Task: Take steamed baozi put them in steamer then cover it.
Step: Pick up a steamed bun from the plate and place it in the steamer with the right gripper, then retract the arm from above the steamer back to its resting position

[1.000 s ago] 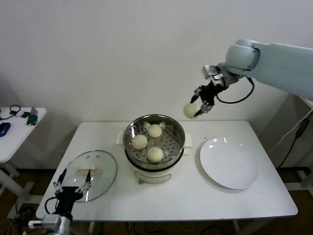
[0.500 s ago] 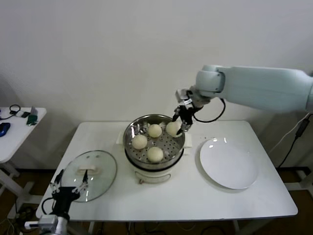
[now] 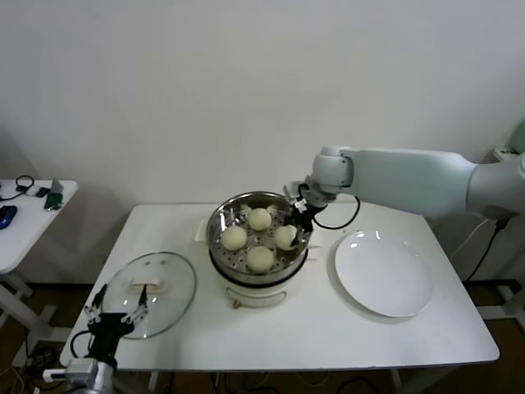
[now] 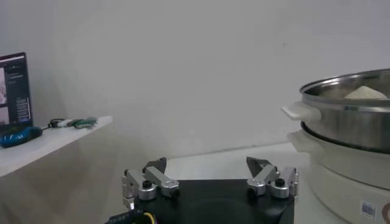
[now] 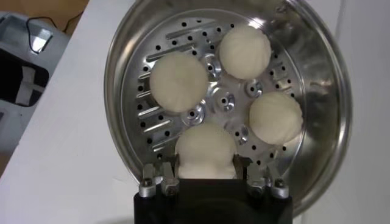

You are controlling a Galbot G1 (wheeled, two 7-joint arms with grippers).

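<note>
A plain white wall (image 3: 205, 90) fills the back of the room, evenly lit, with a soft shadow in its lower left corner. In front of it stands a white rectangular bench (image 3: 287, 332) with a smooth matte top. To the left, set apart from it by a gap, is a smaller white side table (image 3: 25, 226) carrying a blue object (image 3: 6, 215), a coiled black cable (image 3: 23, 182) and a small green item (image 3: 52, 199). The left wrist view shows a dark-framed screen (image 4: 14, 88) standing at that table's far end. The floor (image 3: 492, 382) below is dark brownish, and thin cables (image 3: 492, 234) hang at the right.
</note>
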